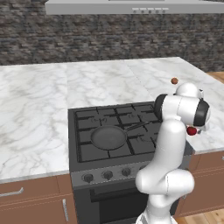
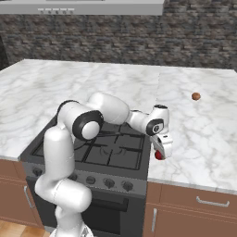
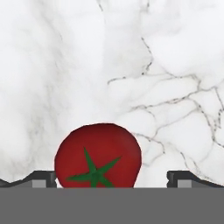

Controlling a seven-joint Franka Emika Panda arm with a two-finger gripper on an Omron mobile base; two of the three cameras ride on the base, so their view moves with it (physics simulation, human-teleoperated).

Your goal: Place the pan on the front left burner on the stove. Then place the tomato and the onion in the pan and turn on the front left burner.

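The gripper [image 3: 111, 178] hangs spread wide over the tomato [image 3: 98, 155] on the marble surface [image 3: 166, 65], fingers flanking it untouched

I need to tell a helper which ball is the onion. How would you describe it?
Start at the stove and go to the marble counter on its right. The onion lies alone farther back there, brown, while the tomato near the front edge is red, under the open gripper.
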